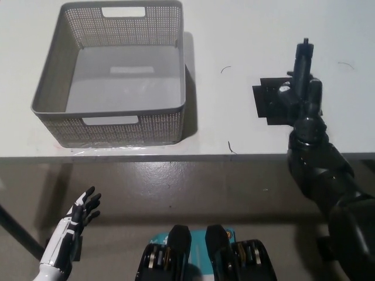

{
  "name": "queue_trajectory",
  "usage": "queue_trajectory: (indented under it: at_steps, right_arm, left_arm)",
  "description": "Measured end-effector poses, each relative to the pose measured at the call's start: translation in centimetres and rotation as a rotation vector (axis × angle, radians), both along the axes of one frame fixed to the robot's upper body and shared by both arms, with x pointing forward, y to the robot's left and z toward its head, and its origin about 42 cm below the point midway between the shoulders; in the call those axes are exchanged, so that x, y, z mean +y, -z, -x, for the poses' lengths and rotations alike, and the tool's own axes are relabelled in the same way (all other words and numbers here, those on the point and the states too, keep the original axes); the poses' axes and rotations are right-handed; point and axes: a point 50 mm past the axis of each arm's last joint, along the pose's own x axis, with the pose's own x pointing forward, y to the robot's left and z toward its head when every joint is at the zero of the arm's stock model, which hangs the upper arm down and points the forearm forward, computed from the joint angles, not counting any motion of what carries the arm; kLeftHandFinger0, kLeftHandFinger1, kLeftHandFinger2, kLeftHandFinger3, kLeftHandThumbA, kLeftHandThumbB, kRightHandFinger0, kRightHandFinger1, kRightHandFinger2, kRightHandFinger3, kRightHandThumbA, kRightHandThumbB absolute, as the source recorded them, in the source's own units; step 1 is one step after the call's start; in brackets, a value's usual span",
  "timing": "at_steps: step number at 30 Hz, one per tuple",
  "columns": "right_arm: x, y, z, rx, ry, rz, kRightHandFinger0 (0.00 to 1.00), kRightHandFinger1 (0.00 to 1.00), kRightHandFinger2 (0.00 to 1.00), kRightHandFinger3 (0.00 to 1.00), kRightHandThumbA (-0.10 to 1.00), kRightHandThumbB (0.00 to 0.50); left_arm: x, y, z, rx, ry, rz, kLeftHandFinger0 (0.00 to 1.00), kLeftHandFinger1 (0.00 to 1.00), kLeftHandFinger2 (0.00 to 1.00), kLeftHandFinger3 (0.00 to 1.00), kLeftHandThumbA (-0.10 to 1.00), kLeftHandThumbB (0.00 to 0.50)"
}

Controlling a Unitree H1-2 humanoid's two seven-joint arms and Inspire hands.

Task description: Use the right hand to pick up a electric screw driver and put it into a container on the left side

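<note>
One white table (234,35), one grey basket (111,126), one black tool in a black hand.
The table carries the empty perforated basket at its left and a black mat (268,102) at its right. Over the mat, the right hand (300,102) has its fingers wrapped around the electric screwdriver (303,61), tip pointing away, well apart from the basket. Smallest in view, the white left hand (79,218) rests below the table edge at lower left, fingers spread, holding nothing.
</note>
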Motion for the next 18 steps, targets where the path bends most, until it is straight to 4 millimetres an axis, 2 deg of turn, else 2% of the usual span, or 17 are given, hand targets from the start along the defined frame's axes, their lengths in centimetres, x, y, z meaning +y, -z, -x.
queue_trajectory:
  at_steps: [2, 6, 9, 11, 12, 13, 14, 15, 16, 17, 18]
  right_arm:
    - [0.7, -1.2, -0.4, -0.034, -0.017, 0.014, 0.0, 0.21, 0.64, 0.61, -0.1, 0.152]
    - [2.6, -4.3, -1.4, -0.124, -0.06, 0.029, 0.0, 0.13, 0.53, 0.5, -0.1, 0.144]
    - [4.3, -6.4, -1.8, -0.184, -0.097, 0.043, 0.0, 0.08, 0.48, 0.46, -0.1, 0.146]
    - [6.1, -8.2, -1.9, -0.239, -0.135, 0.05, 0.0, 0.07, 0.48, 0.46, -0.1, 0.133]
    - [6.8, -8.7, -1.9, -0.254, -0.149, 0.054, 0.0, 0.09, 0.51, 0.48, -0.1, 0.13]
    - [7.7, -9.3, -1.9, -0.271, -0.167, 0.061, 0.0, 0.12, 0.54, 0.49, -0.1, 0.177]
    - [8.7, -9.8, -1.8, -0.289, -0.186, 0.062, 0.0, 0.11, 0.54, 0.48, -0.1, 0.152]
    - [9.4, -10.0, -1.6, -0.298, -0.199, 0.06, 0.0, 0.1, 0.53, 0.46, -0.1, 0.165]
    - [10.1, -10.2, -1.5, -0.305, -0.211, 0.058, 0.0, 0.12, 0.58, 0.5, -0.1, 0.149]
    - [11.0, -10.5, -1.3, -0.314, -0.226, 0.05, 0.0, 0.14, 0.61, 0.52, -0.1, 0.158]
    - [11.6, -10.6, -1.2, -0.32, -0.236, 0.044, 0.17, 0.37, 0.59, 0.47, -0.1, 0.16]
  left_arm:
    - [0.0, 0.0, 0.0, 0.0, 0.0, -0.001, 1.0, 1.0, 1.0, 1.0, 1.0, 0.176]
    - [0.0, 0.1, 0.0, 0.003, -0.001, -0.004, 1.0, 1.0, 1.0, 1.0, 1.0, 0.157]
    - [0.0, 0.2, 0.0, 0.007, -0.001, -0.007, 1.0, 1.0, 1.0, 1.0, 1.0, 0.16]
    - [0.1, 0.3, 0.0, 0.009, -0.002, -0.01, 1.0, 1.0, 1.0, 1.0, 1.0, 0.161]
    - [0.1, 0.3, 0.0, 0.01, -0.002, -0.011, 1.0, 1.0, 1.0, 1.0, 1.0, 0.178]
    - [0.1, 0.4, 0.0, 0.011, -0.002, -0.011, 1.0, 1.0, 1.0, 1.0, 1.0, 0.191]
    - [0.1, 0.3, 0.0, 0.011, -0.002, -0.011, 1.0, 1.0, 1.0, 1.0, 1.0, 0.194]
    - [0.1, 0.4, 0.0, 0.011, -0.002, -0.012, 1.0, 1.0, 1.0, 1.0, 1.0, 0.201]
    - [0.1, 0.4, 0.1, 0.012, -0.002, -0.012, 1.0, 1.0, 1.0, 1.0, 1.0, 0.188]
    - [0.1, 0.4, 0.1, 0.013, -0.002, -0.014, 1.0, 1.0, 1.0, 1.0, 1.0, 0.176]
    - [0.1, 0.4, 0.1, 0.014, -0.002, -0.016, 1.0, 1.0, 1.0, 1.0, 1.0, 0.168]
